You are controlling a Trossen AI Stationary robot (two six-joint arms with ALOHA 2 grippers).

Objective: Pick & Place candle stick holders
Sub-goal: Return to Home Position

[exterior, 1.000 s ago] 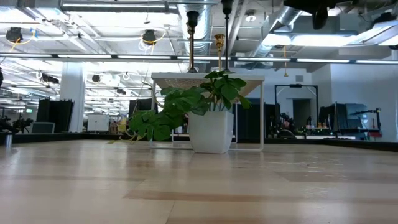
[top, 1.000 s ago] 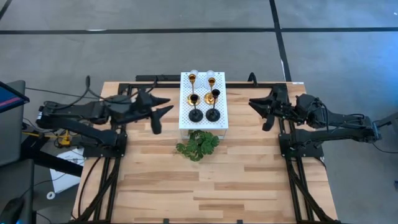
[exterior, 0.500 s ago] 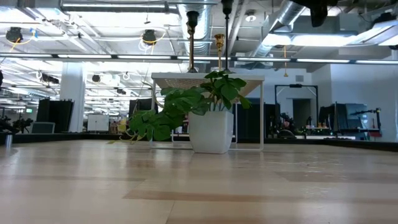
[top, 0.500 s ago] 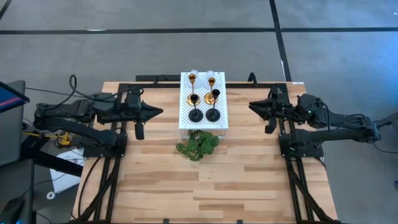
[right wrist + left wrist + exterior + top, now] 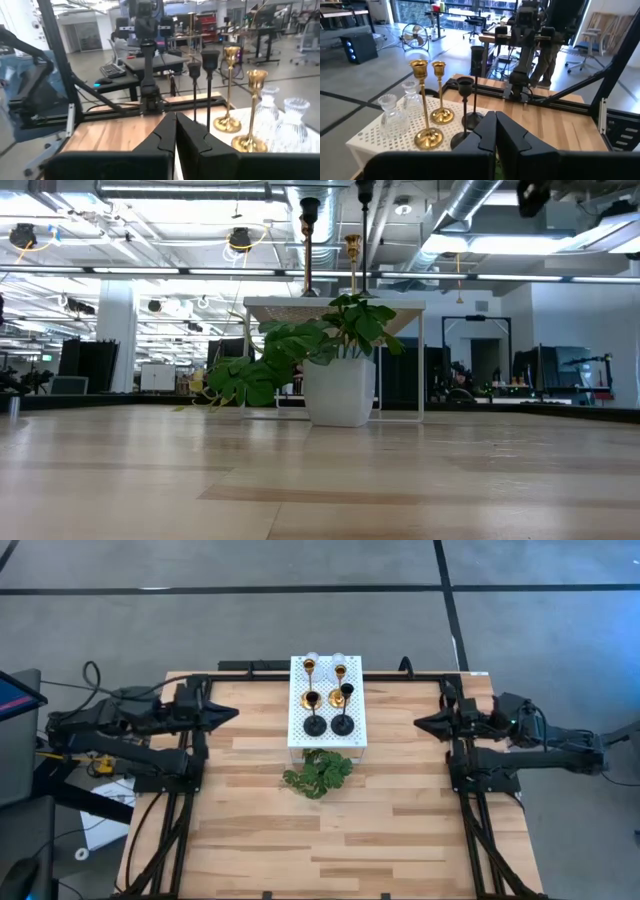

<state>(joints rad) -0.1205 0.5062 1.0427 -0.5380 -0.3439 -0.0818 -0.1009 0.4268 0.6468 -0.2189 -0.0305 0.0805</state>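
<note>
The wooden surface [image 5: 300, 840] carried a white shelf [image 5: 356, 736] at upper centre, with all six candle stick holders [image 5: 327, 692] upright on it. The left end effector [image 5: 230, 712] and right end effector [image 5: 420, 723] flanked it, well apart and about equally near, both pinched closed and empty.

Black jointed arms [image 5: 120, 725], pointed hands [image 5: 230, 712], seemingly loose cables [image 5: 88, 673].

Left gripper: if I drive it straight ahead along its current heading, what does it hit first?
Likely the nearer black candle holder on the white shelf: the left gripper points straight at it. Height is unclear, so it may catch the shelf's edge first.
</note>
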